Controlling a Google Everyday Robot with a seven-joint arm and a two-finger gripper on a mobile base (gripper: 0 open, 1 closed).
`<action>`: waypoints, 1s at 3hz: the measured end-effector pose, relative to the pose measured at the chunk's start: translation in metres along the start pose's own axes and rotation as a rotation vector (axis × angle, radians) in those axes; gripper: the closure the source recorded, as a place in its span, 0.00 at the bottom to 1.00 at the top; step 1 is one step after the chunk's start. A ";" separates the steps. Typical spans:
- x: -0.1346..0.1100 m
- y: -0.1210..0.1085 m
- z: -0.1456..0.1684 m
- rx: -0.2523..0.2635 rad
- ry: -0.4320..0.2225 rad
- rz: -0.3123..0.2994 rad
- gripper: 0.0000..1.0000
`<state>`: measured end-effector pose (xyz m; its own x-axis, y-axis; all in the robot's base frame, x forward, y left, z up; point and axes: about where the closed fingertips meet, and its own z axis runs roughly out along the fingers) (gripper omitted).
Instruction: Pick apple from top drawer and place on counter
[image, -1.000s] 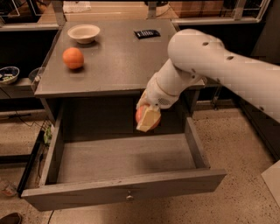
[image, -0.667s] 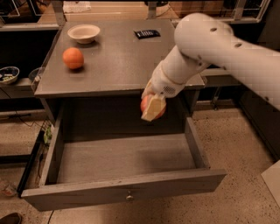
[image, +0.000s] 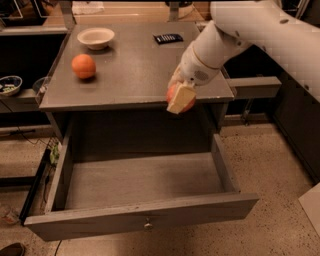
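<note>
My gripper (image: 180, 98) hangs from the white arm at the counter's (image: 130, 65) front right edge. It is shut on the red-orange apple (image: 173, 93), which shows between the cream fingers (image: 181, 98), held just at counter height above the open top drawer (image: 142, 181). The drawer is pulled far out, its front panel nearest the camera with a small metal pull at its centre.
A plain orange fruit (image: 83, 66) sits on the counter's left side, a white bowl (image: 96, 37) behind it, and a small dark device (image: 167, 38) at the back right. A narrow side shelf (image: 252, 86) juts out right of the cabinet. A bowl (image: 9, 84) sits on a shelf at the far left.
The gripper has risen with the apple from above the drawer opening up to the counter's front edge and moved slightly right.
</note>
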<state>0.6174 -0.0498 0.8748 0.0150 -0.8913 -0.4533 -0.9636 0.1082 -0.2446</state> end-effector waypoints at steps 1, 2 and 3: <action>0.000 0.000 0.000 0.000 0.000 0.000 1.00; 0.009 -0.011 0.002 0.015 -0.009 0.034 1.00; 0.010 -0.028 0.000 0.036 -0.016 0.045 1.00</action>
<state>0.6444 -0.0617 0.8771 -0.0237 -0.8778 -0.4784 -0.9530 0.1645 -0.2545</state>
